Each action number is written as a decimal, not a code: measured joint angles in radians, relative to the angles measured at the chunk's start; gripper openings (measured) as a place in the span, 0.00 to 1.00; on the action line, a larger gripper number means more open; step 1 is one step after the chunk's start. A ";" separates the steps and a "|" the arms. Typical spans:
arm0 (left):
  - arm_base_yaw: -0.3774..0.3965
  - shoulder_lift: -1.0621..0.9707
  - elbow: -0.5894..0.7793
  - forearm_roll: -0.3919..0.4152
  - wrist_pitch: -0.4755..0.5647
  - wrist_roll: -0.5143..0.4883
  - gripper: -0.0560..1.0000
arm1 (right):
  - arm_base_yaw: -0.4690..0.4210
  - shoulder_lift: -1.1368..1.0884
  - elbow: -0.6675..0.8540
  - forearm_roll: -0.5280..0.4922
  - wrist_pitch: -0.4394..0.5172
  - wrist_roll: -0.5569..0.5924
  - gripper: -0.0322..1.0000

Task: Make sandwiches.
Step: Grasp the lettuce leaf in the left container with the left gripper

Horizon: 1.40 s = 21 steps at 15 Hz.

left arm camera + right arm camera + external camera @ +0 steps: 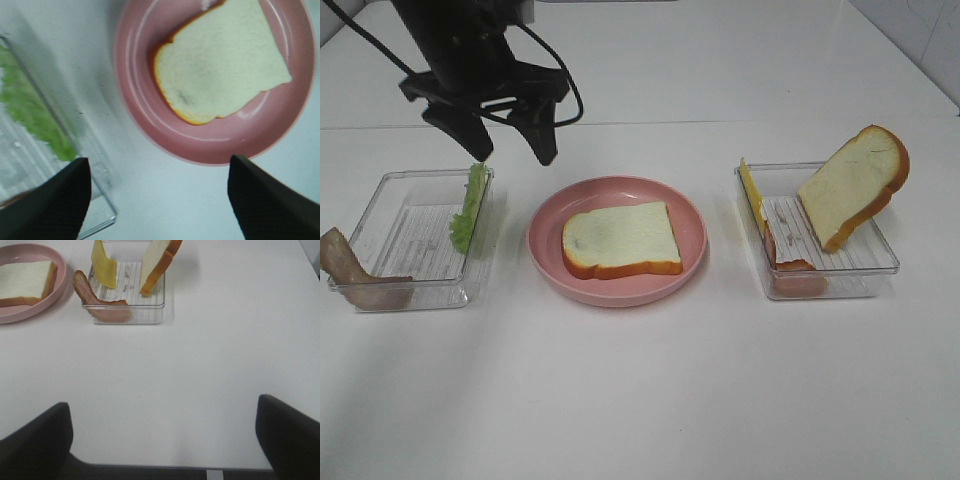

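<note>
One white bread slice (620, 240) lies flat on the pink plate (545, 255). My left gripper (512, 145) hangs open and empty above the gap between the plate and the left tray (380, 205). Green lettuce (470, 208) leans on that tray's right wall, and a meat strip (350, 272) lies at its front left corner. The left wrist view shows the bread (222, 65), plate rim (132, 105) and lettuce (30, 110) beyond the gripper (160, 200). The right gripper (162, 445) is open over bare table, well short of the right tray (150, 315).
The right tray (880, 255) holds a tilted bread slice (850, 185), a yellow cheese slice (752, 190) standing on edge and a meat strip (795, 278). The same bread (157, 262), cheese (103, 265) and meat (100, 305) show in the right wrist view, with the table's edge near that gripper.
</note>
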 joint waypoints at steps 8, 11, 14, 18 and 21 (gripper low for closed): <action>0.130 -0.318 0.261 0.236 0.012 -0.021 0.71 | 0.000 0.000 0.000 0.000 0.000 0.000 0.96; 0.159 -0.320 0.272 0.246 0.016 -0.003 0.71 | 0.000 0.000 0.000 0.000 0.000 0.000 0.96; 0.159 -0.263 0.220 0.204 0.017 0.008 0.71 | 0.000 0.000 0.000 0.000 0.000 0.000 0.96; 0.159 -0.041 0.059 0.147 0.016 0.005 0.71 | 0.000 0.000 0.000 0.000 0.000 0.000 0.96; 0.158 0.085 -0.026 0.118 0.015 0.001 0.71 | 0.000 0.000 0.000 0.000 0.000 0.000 0.96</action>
